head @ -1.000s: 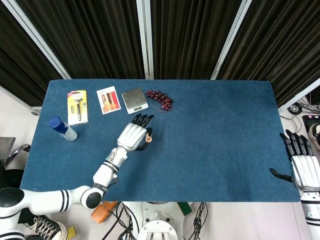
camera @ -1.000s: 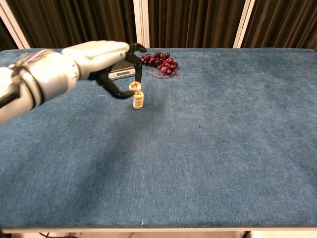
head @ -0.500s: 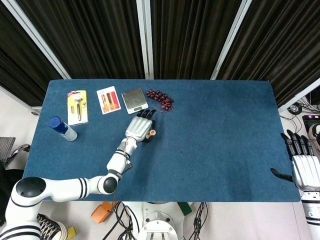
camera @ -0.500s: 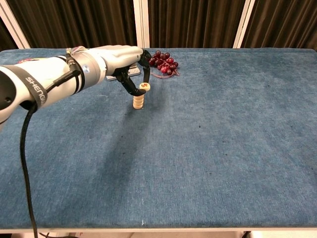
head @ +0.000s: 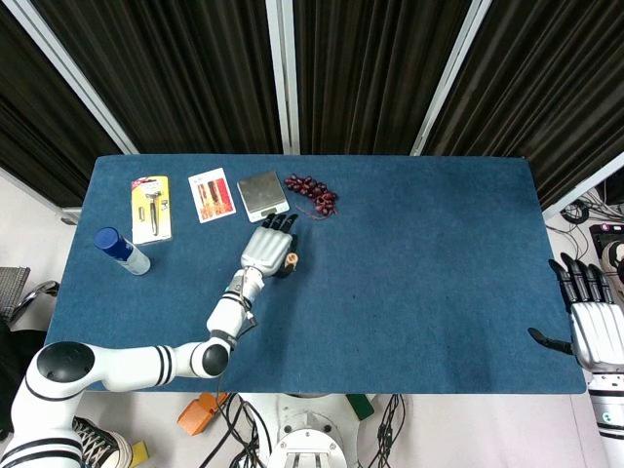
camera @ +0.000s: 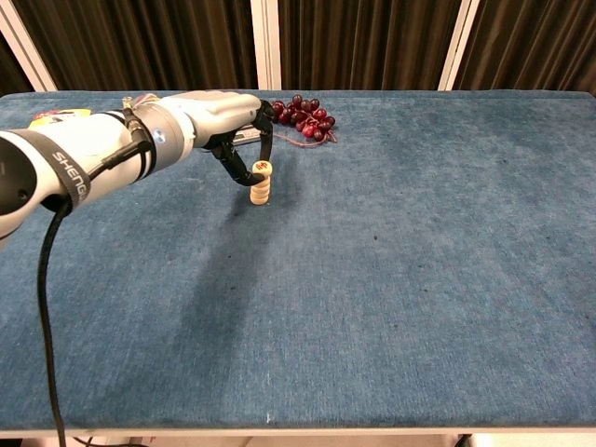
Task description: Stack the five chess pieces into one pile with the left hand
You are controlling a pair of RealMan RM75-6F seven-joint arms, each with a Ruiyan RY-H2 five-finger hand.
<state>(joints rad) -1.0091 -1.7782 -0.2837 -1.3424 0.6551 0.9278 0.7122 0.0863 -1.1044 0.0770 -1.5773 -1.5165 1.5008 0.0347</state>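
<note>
A short pile of round wooden chess pieces [camera: 260,192] stands on the blue table, left of centre and toward the back. My left hand [camera: 212,115] reaches over it from the left. Its thumb and a finger pinch one more piece [camera: 262,169], red mark up and slightly tilted, right at the top of the pile. Whether that piece rests on the pile I cannot tell. In the head view the left hand [head: 265,250] covers most of the pile, and only the top piece [head: 291,260] shows. My right hand [head: 595,332] lies open at the table's right edge.
A bunch of dark red grapes [camera: 303,116] lies just behind the pile, with a small scale [head: 262,195] beside it. Farther left are a picture card [head: 212,195], a yellow package [head: 150,208] and a blue-capped bottle [head: 121,250] standing upright.
My left hand has carried the pinched piece over the pile and lowered it to the pile's top. The right hand has stayed put.
</note>
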